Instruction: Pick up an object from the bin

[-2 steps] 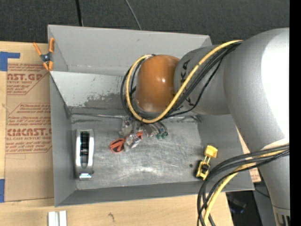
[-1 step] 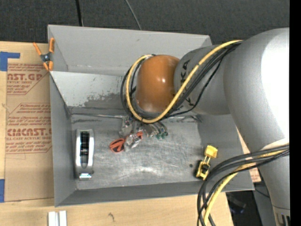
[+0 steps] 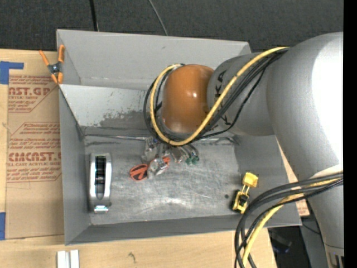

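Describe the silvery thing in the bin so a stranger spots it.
Look along the grey bin's left wall. There lies a silvery oblong thing with a dark window, far bigger than the red piece by the gripper.

bright even light, a sheen on the orange cover (image 3: pixel 187 102) and bin floor (image 3: pixel 184 197), soft shadows.

Bin (image 3: pixel 71 149) held | silver oblong gadget (image 3: pixel 100 183): one | yellow clip (image 3: pixel 244 193): one | small red piece (image 3: pixel 138 172): one | small green bit (image 3: pixel 192 160): one

small red-orange piece (image 3: pixel 138 172) | flat on bin floor (image 3: pixel 184 197) | centre-left | just beside tool (image 3: pixel 158 164)
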You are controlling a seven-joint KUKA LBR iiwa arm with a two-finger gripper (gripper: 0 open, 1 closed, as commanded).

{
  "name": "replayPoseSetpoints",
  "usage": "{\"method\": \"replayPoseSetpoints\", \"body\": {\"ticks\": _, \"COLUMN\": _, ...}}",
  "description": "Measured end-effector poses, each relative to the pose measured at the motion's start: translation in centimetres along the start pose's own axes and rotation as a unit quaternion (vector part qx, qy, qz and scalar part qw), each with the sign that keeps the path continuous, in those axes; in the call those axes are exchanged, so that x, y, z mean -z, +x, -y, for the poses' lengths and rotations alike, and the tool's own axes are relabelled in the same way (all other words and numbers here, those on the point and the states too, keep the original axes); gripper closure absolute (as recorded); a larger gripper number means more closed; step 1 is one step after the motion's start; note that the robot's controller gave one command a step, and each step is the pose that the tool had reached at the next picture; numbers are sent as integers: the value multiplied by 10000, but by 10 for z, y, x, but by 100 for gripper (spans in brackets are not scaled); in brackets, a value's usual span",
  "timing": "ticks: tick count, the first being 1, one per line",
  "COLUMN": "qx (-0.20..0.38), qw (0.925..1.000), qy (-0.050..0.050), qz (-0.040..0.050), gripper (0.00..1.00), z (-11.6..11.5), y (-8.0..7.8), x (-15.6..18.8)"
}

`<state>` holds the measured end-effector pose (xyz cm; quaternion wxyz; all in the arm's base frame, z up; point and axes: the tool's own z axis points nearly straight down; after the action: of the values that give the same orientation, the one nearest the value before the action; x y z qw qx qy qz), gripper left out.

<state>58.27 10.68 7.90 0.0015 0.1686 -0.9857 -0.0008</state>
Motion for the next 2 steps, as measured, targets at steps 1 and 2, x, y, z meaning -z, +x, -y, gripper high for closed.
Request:
{"method": "replayPoseSetpoints", "body": {"ticks": 1, "qx": -1, "qw": 10000, "qy": 6, "qz": 21, "gripper": 100, "z": 0, "y": 0, "x": 13}}
{"method": "replayPoseSetpoints", "body": {"ticks": 2, "qx": -2, "qw": 10000, "qy": 9, "qz": 37, "gripper": 100, "z": 0, "y": -1, "x": 23}}
